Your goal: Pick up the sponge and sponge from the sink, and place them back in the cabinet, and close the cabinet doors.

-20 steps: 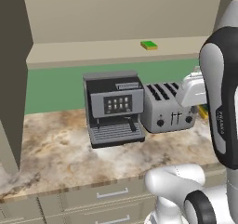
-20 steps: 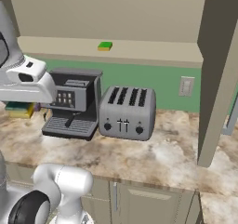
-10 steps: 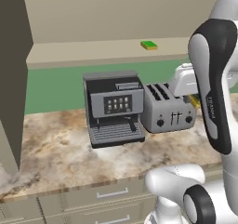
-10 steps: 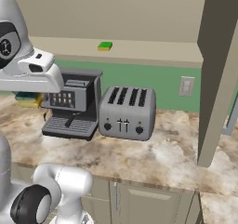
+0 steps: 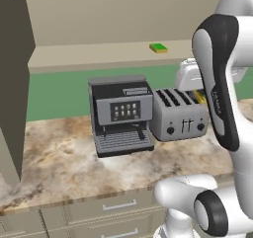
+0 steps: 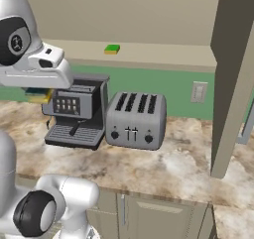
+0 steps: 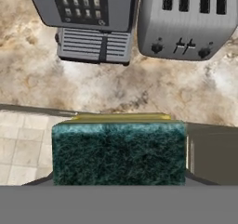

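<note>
Sponge (image 7: 118, 153) (dark-topped) sits clamped in the closed gripper (image 6: 39, 95), which has risen from counter (image 6: 163, 168) height toward the cabinet (image 6: 163, 54) shelf, where the green sponge (image 6: 112, 49) already lies.

Coffee machine (image 5: 121, 114), dark grey with a small button panel on its front and a slotted drip tray at its foot, stands on the marbled brown tabletop (image 5: 59, 163) against the green back wall (image 5: 59, 91). Four-slot silver toaster (image 5: 179, 114) sits just beside it, on the machine's right in both base views, two knobs and centre levers facing out. White wall outlet (image 6: 199, 91) on the green wall past the toaster; beige drawer fronts (image 5: 113, 207) with short horizontal handles run below the tabletop edge.
</note>
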Controlling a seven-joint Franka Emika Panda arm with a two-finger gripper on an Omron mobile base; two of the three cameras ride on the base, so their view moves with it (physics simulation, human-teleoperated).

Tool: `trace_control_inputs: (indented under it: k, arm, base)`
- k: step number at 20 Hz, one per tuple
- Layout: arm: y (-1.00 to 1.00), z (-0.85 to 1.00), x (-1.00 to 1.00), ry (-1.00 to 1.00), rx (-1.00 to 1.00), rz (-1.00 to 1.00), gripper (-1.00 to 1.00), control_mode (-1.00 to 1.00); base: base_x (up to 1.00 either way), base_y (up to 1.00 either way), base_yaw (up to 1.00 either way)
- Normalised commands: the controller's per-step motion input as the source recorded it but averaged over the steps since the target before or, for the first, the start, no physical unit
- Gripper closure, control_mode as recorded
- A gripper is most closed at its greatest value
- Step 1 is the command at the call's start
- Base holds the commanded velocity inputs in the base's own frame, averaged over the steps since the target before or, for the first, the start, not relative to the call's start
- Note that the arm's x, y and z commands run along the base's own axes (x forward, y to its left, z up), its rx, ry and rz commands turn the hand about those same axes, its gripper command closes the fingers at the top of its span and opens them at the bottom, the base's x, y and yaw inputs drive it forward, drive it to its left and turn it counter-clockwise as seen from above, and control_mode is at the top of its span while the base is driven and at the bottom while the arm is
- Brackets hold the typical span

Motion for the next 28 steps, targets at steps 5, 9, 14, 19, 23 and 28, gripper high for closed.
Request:
trace_control_inputs:
  k: [5, 9, 14, 19, 23, 28]
  arm:
    - [0.00, 0.09, 0.28, -0.07, 0.00, 0.00, 1.00, -1.00]
    - [0.00, 0.00, 0.19, -0.12, 0.00, 0.00, 1.00, -1.00]
    - [0.00, 0.01, 0.23, -0.14, 0.00, 0.00, 1.00, -1.00]
    - [0.00, 0.08, 0.25, -0.15, 0.00, 0.00, 1.00, -1.00]
    - [0.00, 0.16, 0.31, -0.11, 0.00, 0.00, 1.00, -1.00]
    - [0.00, 0.16, 0.37, -0.06, 0.00, 0.00, 1.00, -1.00]
  base:
    - [0.00, 0.00, 0.00]
    - [0.00, 0.00, 0.00]
    - [0.00, 0.00, 0.00]
    - [0.00, 0.00, 0.00]
    - [0.00, 0.00, 0.00]
    - [0.00, 0.00, 0.00]
